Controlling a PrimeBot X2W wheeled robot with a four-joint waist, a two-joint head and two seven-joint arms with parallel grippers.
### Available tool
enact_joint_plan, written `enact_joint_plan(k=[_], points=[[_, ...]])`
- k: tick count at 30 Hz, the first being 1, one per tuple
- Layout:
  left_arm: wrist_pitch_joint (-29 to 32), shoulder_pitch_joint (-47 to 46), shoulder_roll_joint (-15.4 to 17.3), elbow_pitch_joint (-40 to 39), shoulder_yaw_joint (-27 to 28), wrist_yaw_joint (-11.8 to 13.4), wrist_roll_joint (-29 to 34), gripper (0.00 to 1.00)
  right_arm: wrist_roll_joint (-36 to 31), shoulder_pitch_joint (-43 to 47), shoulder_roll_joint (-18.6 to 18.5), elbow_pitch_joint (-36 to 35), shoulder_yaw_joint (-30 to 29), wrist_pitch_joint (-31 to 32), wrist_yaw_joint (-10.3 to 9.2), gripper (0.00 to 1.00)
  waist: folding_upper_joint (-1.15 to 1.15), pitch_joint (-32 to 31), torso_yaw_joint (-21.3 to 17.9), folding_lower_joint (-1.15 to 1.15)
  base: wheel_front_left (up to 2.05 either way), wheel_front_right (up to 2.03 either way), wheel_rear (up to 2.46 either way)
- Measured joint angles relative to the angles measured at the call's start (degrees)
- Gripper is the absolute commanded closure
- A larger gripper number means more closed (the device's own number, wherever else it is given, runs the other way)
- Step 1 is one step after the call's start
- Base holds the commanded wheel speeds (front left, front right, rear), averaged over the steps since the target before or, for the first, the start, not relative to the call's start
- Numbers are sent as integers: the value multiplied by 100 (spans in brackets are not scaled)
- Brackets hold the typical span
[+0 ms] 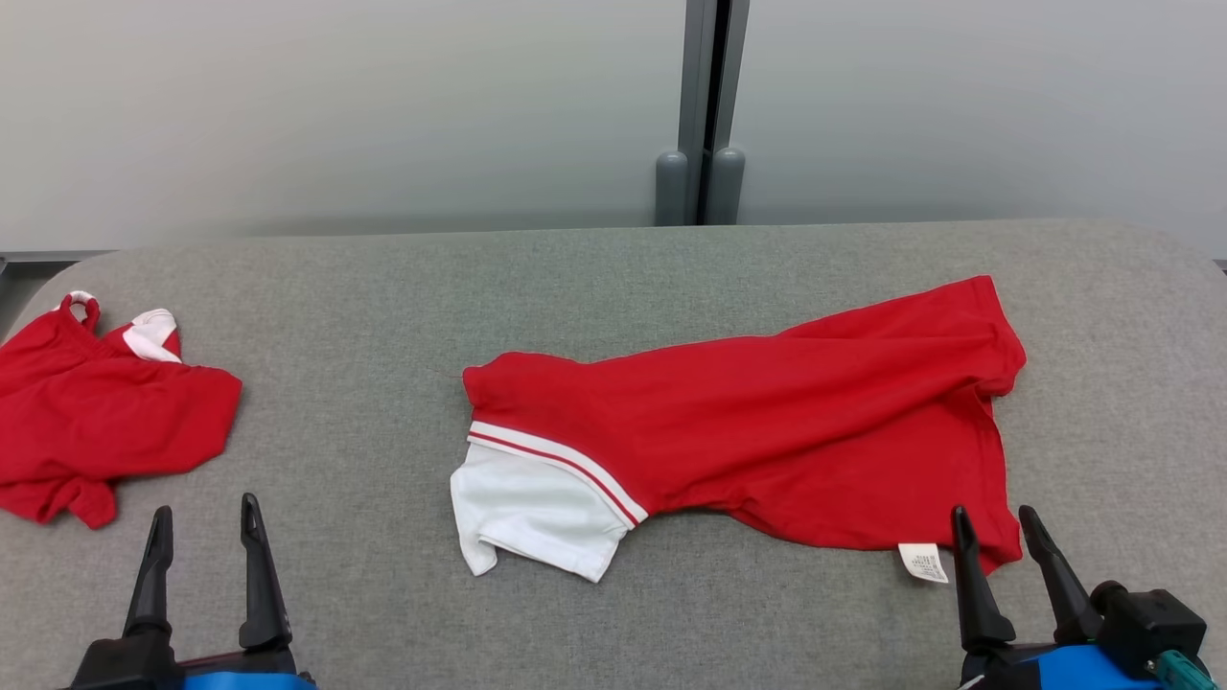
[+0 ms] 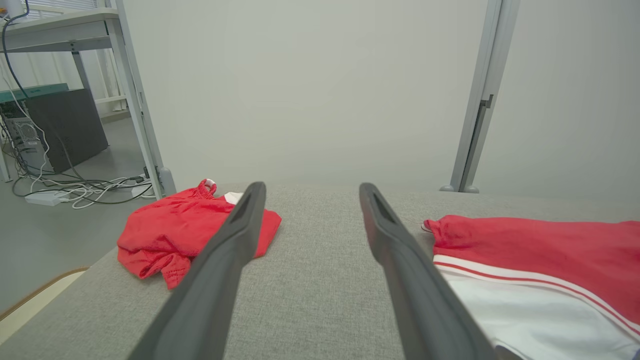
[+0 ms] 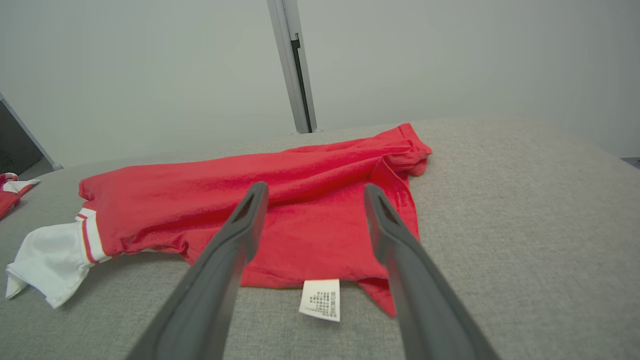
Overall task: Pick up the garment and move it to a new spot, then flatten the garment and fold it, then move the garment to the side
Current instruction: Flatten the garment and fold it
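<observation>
Garment (image 1: 767, 422) lies right of centre on the grey counter (image 1: 383, 287): red, rumpled, stretched left to right. At its near-left end is a white sleeve (image 1: 522, 517) with a red stripe, and a care label (image 1: 923, 563) sticks out at the near-right hem. Near-right, the right claw (image 1: 993, 513) has its fingers apart and is empty, tips at that hem just beside the label; can't tell if they touch cloth. Near-left, the left claw (image 1: 205, 506) also has its fingers apart and is empty, over bare counter, well apart from the garment. Also a second red garment (image 1: 96, 412), bunched at the counter's left edge.
</observation>
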Motion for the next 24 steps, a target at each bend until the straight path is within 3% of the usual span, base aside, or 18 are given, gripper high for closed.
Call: enact_joint_plan(k=[17,24], points=[[0,67,0,56,7,-3,46,0,1,23,2,91,44,-1,0,0,0,-38,-107,0,0,0,0],[0,-202,35,401,-347,-181,109,0,-141,-197,7,430,-220,0,0,0,0,152,-252,0,0,0,0]])
